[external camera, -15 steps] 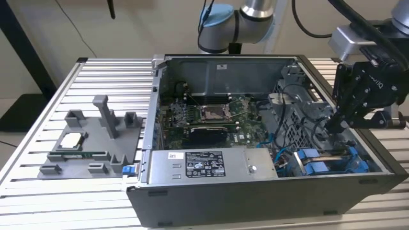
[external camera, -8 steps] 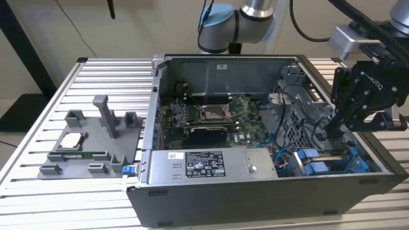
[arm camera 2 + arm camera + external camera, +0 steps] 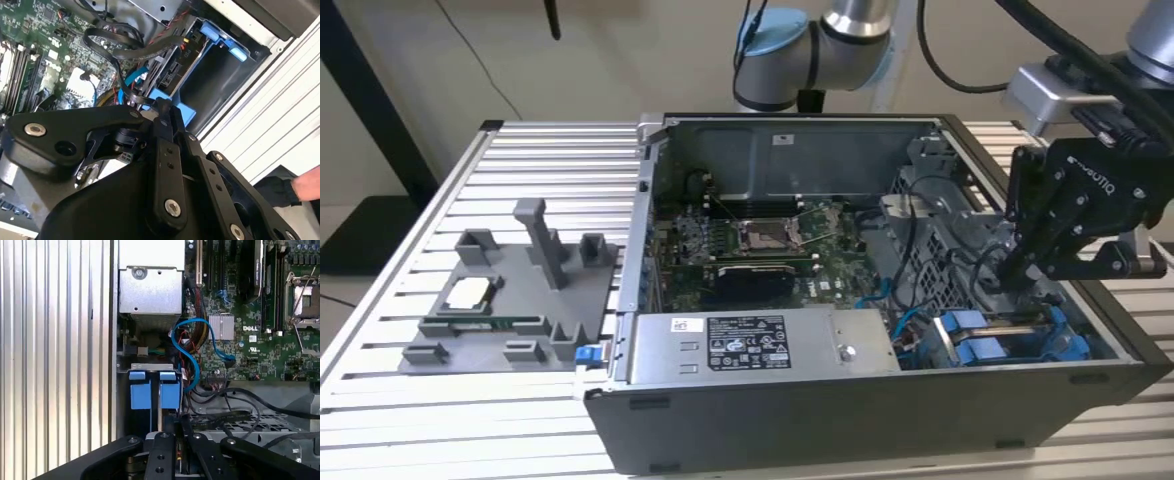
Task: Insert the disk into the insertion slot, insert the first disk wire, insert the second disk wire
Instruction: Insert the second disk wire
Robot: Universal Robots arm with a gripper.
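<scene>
An open computer case (image 3: 854,420) lies on a slatted metal table. At its corner on the exterior view's right is the insertion slot (image 3: 1014,340), a grey bay with blue plastic parts (image 3: 150,395). The disk (image 3: 172,70) sits inside it in its blue carrier (image 3: 220,37), connector end facing away from the motherboard. A plug with red and yellow wires (image 3: 185,47) sits at that end. My black gripper (image 3: 1017,278) hangs inside the case just beside the bay. In both wrist views its fingers are shut on the end of a black flat wire (image 3: 125,52), (image 3: 220,417).
A labelled grey power-supply box (image 3: 747,345) fills the case's front. A blue cable (image 3: 192,355) curls over the motherboard (image 3: 761,240). A grey fixture (image 3: 507,300) with small parts stands on the table at the exterior view's left. A person's hand (image 3: 306,186) is at the table edge.
</scene>
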